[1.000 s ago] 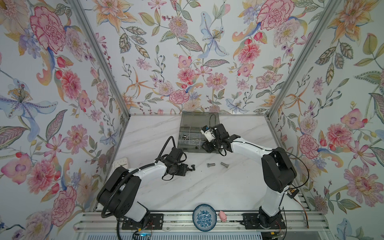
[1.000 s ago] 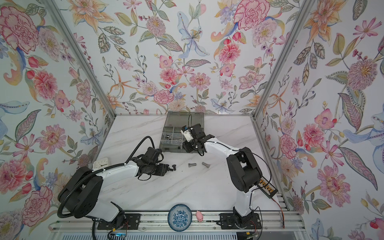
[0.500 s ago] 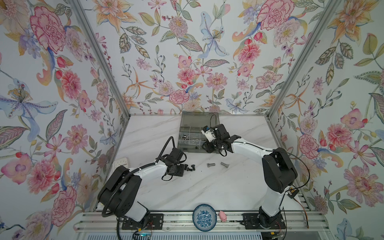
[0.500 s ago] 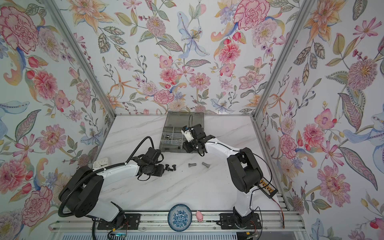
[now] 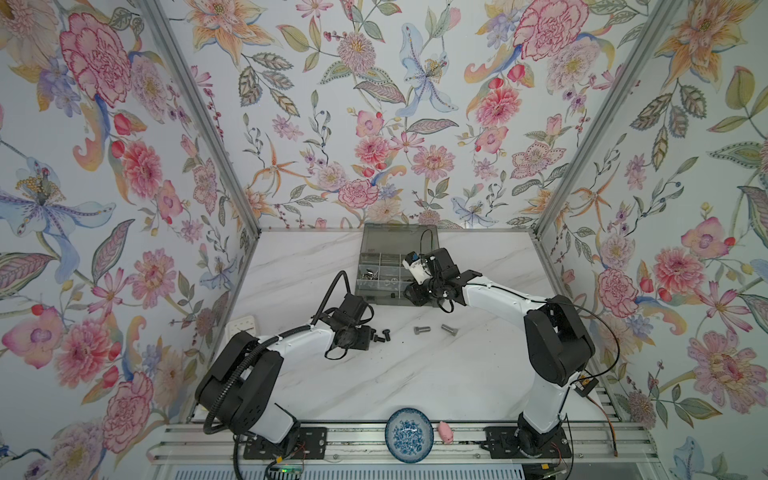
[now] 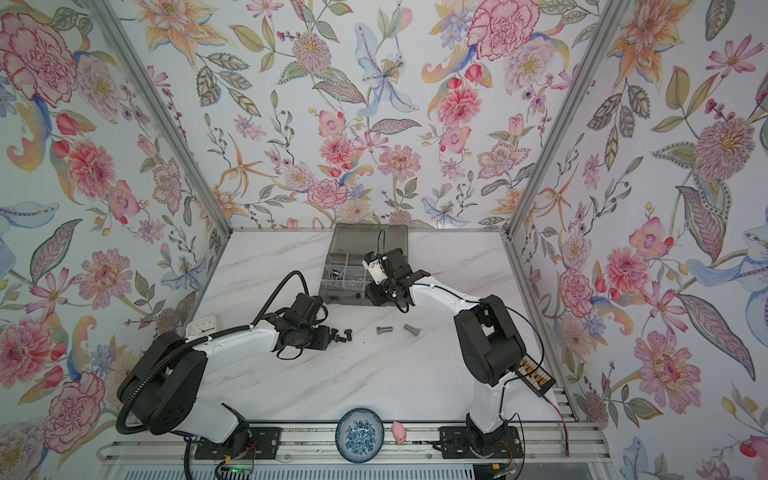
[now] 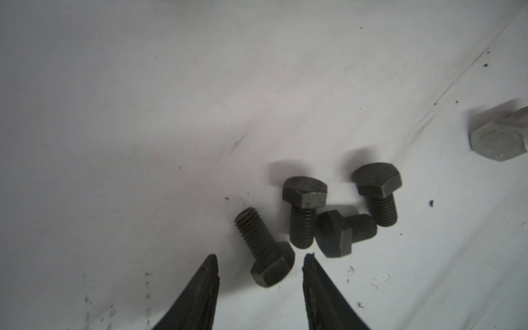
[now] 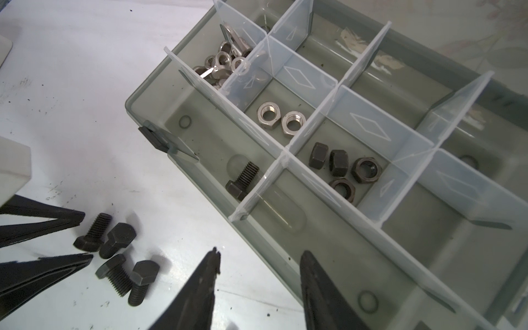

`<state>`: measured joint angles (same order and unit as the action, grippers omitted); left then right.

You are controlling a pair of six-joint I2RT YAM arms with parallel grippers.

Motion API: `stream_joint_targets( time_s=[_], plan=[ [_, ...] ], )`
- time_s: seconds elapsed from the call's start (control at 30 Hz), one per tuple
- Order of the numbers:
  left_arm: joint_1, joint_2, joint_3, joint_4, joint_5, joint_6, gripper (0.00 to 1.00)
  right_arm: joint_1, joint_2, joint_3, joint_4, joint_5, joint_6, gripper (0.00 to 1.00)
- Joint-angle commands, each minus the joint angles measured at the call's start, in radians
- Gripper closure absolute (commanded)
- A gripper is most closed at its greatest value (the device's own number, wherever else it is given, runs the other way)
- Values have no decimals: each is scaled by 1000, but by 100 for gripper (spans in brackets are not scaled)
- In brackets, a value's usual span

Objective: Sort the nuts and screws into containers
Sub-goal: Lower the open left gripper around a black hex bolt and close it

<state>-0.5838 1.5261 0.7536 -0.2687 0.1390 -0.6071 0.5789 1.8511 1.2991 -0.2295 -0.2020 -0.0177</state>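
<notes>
Mid-bench, my left tool straddles a black screw.
Its fingers stand spread either side of the head, not gripping; three more black screws lie just beside, two silver screws further toward the right edge. My right tool hangs spread and empty over the near side of the box at the far edge; nuts and one black screw lie in its compartments.
</notes>
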Motion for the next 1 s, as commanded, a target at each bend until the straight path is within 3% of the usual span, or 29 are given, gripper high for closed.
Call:
stream_joint_targets(
  time_s=[0.0, 0.67, 0.97],
  plan=[
    [-10, 15, 12, 8, 9, -22, 50, -10, -10, -18, 10, -8, 12, 51],
    [-10, 27, 11, -73, -108, -29, 53, -14, -14, -53, 25, -14, 24, 51],
    [-10, 12, 12, -108, -176, -37, 59, -14, -13, -61, 24, -15, 28, 51]
  ],
)
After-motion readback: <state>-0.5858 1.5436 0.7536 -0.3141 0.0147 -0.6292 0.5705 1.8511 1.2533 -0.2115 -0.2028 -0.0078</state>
